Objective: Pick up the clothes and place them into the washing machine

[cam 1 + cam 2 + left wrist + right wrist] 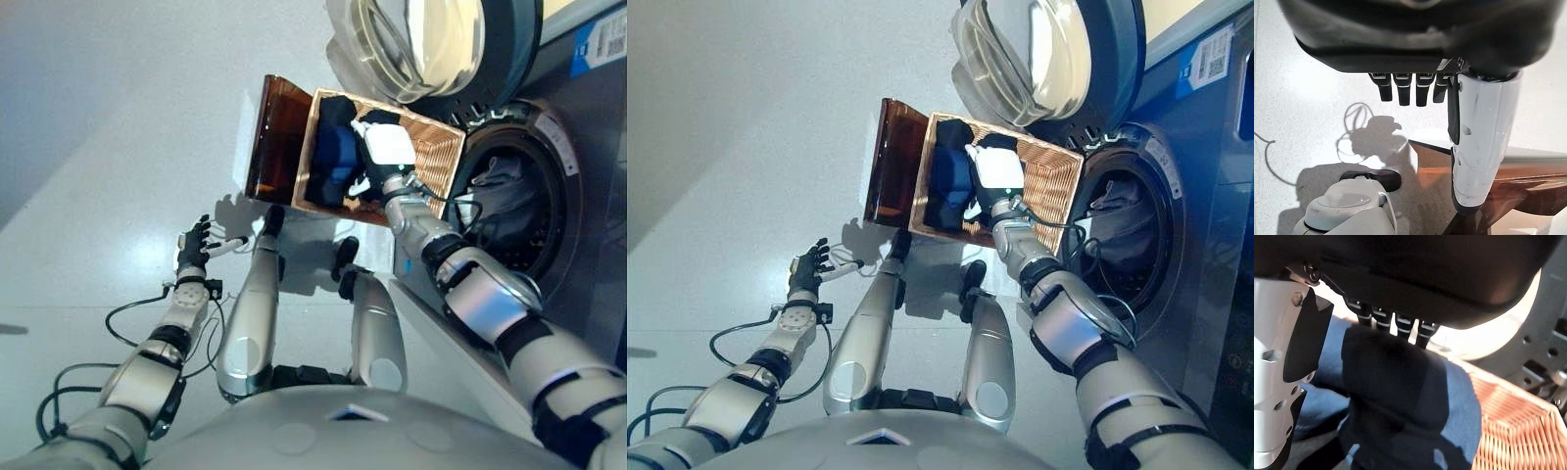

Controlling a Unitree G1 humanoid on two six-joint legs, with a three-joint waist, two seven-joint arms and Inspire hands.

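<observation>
A shallow wicker basket (443,155) rests on a low dark brown box (277,137) beside the washing machine (549,147). It holds blue clothes (333,159) and a dark garment (338,110). My right hand (388,147) reaches into the basket and lies on the clothes. In the right wrist view the dark garment (1400,396) bulges up against this hand, over blue cloth (1327,377). My left hand (193,250) is open and empty, low over the floor at the left, apart from the basket.
The machine's round door (431,44) stands open above the basket. The drum opening (509,211) is right of the basket, with grey cloth (502,178) inside. Pale floor (118,147) spreads to the left of the box.
</observation>
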